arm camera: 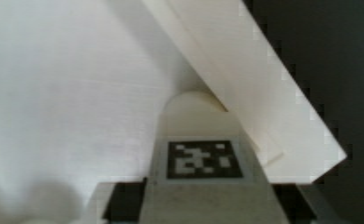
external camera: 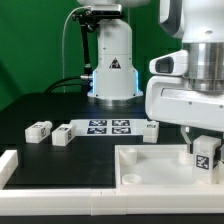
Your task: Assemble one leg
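My gripper [external camera: 206,160] is shut on a leg [external camera: 205,152], a stubby white block with a black-and-white tag, and holds it upright over the right part of the big white panel [external camera: 150,170]. In the wrist view the leg [arm camera: 200,150] sits between my dark fingers [arm camera: 136,202], its far end against the panel [arm camera: 72,100] close to the raised edge [arm camera: 250,80]. I cannot tell whether its tip is in a socket. A round socket [external camera: 128,178] shows at the panel's near corner.
Three more legs lie on the black table: two on the exterior view's left [external camera: 40,128] [external camera: 63,135] and one by the panel [external camera: 150,131]. The marker board [external camera: 108,126] lies between them. A white rail [external camera: 8,165] stands at the left edge. The robot base [external camera: 112,65] is behind.
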Controlling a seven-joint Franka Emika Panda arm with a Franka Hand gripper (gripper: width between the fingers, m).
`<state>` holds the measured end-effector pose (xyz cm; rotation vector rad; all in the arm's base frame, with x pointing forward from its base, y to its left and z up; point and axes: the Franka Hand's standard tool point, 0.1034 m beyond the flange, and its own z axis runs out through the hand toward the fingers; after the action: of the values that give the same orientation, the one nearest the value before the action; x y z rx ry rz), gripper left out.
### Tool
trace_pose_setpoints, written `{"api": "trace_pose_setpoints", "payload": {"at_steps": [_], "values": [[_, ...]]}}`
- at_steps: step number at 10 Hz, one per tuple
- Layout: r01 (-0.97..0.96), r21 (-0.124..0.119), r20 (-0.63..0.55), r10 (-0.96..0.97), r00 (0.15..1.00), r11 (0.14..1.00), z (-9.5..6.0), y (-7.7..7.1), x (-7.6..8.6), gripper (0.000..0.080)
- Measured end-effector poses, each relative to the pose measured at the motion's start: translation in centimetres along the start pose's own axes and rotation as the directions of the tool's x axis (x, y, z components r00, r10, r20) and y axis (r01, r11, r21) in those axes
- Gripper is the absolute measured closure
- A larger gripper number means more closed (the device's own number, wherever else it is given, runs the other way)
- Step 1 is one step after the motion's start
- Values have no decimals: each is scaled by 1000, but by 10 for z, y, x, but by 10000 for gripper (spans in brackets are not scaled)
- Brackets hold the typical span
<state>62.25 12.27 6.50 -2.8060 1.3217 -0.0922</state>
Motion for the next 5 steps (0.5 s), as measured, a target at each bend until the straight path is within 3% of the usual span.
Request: {"api": "trace_pose_setpoints", "payload": {"at_steps": [3, 5], "values": [[-231, 3, 5, 231, 973, 973, 0, 0, -1, 509], [-164, 4, 5, 164, 986, 986, 0, 0, -1, 509]]}}
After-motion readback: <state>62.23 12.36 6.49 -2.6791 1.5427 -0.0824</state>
